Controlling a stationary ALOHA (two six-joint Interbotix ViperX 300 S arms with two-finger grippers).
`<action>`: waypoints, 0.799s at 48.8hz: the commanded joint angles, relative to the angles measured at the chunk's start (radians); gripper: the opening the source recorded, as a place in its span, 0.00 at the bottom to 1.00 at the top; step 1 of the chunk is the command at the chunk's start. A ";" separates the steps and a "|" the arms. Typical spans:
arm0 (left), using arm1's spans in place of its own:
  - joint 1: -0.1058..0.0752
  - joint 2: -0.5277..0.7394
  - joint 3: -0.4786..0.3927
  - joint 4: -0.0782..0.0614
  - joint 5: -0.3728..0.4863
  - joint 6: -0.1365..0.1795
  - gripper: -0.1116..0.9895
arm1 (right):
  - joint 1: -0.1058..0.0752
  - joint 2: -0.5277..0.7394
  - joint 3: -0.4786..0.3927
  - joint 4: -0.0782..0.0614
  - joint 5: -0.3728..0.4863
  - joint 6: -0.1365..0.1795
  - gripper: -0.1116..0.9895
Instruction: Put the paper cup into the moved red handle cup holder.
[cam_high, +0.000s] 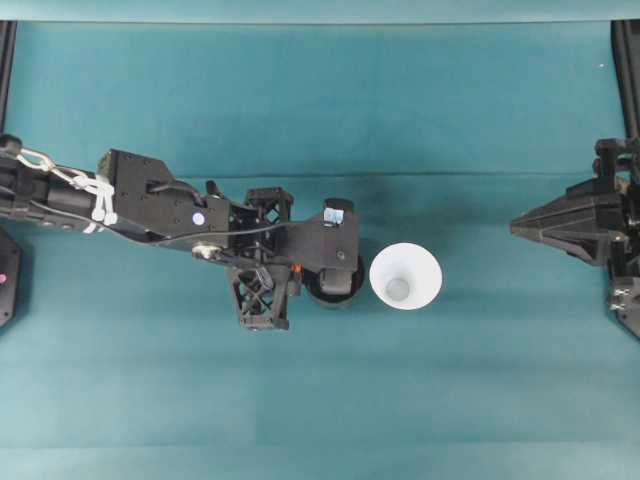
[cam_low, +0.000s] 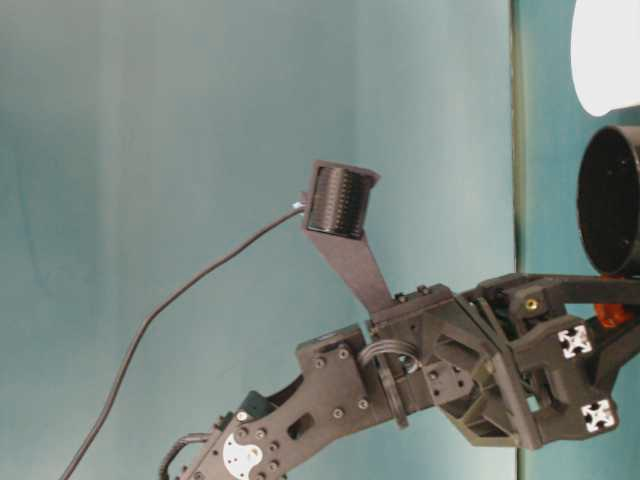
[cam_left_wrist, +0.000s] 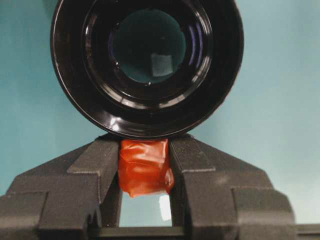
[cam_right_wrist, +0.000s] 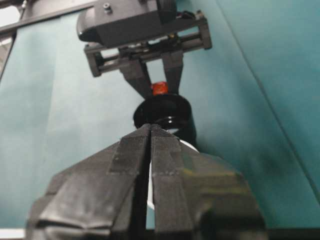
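Black left gripper (cam_left_wrist: 145, 172) mid-frame overhead, we see jaws clamped on red-orange tab of glossy black round holder (cam_high: 335, 285); white conical paper cup (cam_high: 406, 277) beside. Right gripper (cam_right_wrist: 150, 131) right edge, jaws together, empty. Teal cloth table (cam_high: 320, 110).

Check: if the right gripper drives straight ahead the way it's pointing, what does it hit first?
Likely the paper cup. The right gripper, jaws shut, points across the table toward it, with the red handle cup holder just behind. Its line may pass slightly off the cup's centre; height is unclear.
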 joint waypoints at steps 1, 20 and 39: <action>-0.003 -0.003 0.000 0.002 -0.005 0.002 0.33 | -0.002 0.006 -0.006 0.003 -0.006 0.008 0.02; -0.002 -0.003 0.008 0.005 -0.029 -0.003 0.34 | -0.002 0.005 -0.006 0.003 -0.006 0.008 0.02; 0.000 -0.005 0.017 0.002 -0.048 -0.009 0.63 | -0.002 0.006 -0.002 0.003 -0.008 0.008 0.02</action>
